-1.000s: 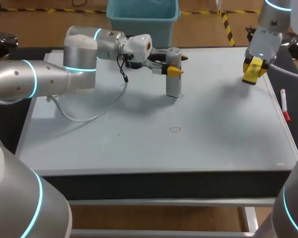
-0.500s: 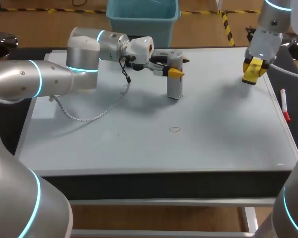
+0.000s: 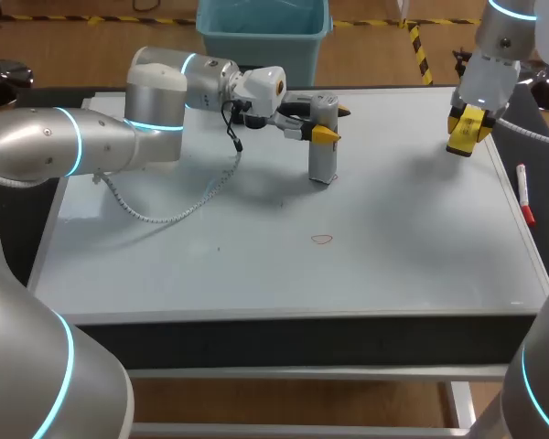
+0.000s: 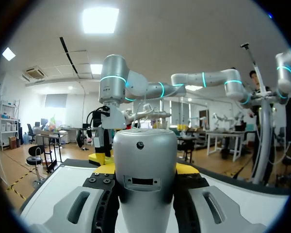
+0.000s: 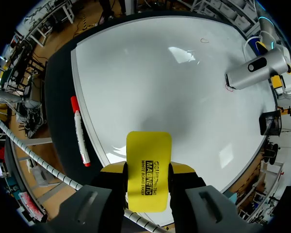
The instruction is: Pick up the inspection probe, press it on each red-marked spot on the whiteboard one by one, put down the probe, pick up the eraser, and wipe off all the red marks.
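The grey inspection probe [image 3: 321,146] stands upright on the whiteboard [image 3: 256,256], its foot next to a small red mark [image 3: 334,176]. My left gripper [image 3: 328,123] is shut on its upper part; in the left wrist view the probe [image 4: 144,194] fills the gap between the gripper's [image 4: 145,169] fingers. A second red ring [image 3: 322,240] lies nearer the front. My right gripper [image 3: 465,128] hangs over the far right of the board, shut on the yellow eraser [image 5: 148,155]. From the right wrist I see the probe [image 5: 254,73] and both red marks [image 5: 204,40].
A red-capped marker [image 3: 523,194] lies on the dark strip beside the board's right edge. A blue bin [image 3: 263,32] stands behind the table. The left arm's white cable [image 3: 165,215] trails across the board's left half.
The left arm has shifted slightly to the right with the probe, which stays standing on nearly the same spot. The right arm and the eraser have not moved.
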You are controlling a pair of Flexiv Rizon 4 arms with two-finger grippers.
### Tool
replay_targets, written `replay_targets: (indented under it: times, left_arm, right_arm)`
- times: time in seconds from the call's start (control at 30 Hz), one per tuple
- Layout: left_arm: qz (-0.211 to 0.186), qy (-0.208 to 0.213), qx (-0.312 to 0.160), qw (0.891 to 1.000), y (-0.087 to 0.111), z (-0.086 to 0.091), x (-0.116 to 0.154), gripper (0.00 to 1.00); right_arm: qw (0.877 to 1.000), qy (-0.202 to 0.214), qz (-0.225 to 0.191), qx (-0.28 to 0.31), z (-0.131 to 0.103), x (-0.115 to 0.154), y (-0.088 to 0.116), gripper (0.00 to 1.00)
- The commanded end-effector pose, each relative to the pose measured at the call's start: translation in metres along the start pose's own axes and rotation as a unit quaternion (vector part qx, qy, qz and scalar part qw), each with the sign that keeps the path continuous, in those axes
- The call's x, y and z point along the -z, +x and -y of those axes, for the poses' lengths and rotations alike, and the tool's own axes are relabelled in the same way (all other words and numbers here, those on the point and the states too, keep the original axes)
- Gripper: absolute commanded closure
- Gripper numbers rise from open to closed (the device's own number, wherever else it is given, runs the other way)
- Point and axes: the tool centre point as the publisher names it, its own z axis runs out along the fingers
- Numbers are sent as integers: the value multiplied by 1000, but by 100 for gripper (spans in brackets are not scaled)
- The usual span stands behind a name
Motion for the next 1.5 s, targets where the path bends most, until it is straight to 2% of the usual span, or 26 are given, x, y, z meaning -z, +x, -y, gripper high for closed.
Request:
replay_targets:
  times: [0.03, 0.6, 0.77, 1.13, 1.5]
  left_arm:
    - [-6, 2, 1, 1000, -4, -1, 0, 100]
    - [-4, 1, 0, 1000, -3, 0, 2, 100]
    - [3, 1, -9, 1000, -1, 9, 11, 100]
    - [55, -8, -36, 998, 6, 36, 77, 100]
    - [129, -10, -50, 990, 17, 52, 159, 100]
  right_arm:
    - [1000, 0, -2, 1, 1, 1, 0, 100]
    - [1000, 0, -2, 1, 1, 1, 0, 100]
    - [1000, 0, -2, 1, 1, 1, 0, 100]
    - [1000, 0, -2, 1, 1, 1, 0, 100]
    - [1000, 0, -2, 1, 1, 1, 0, 100]
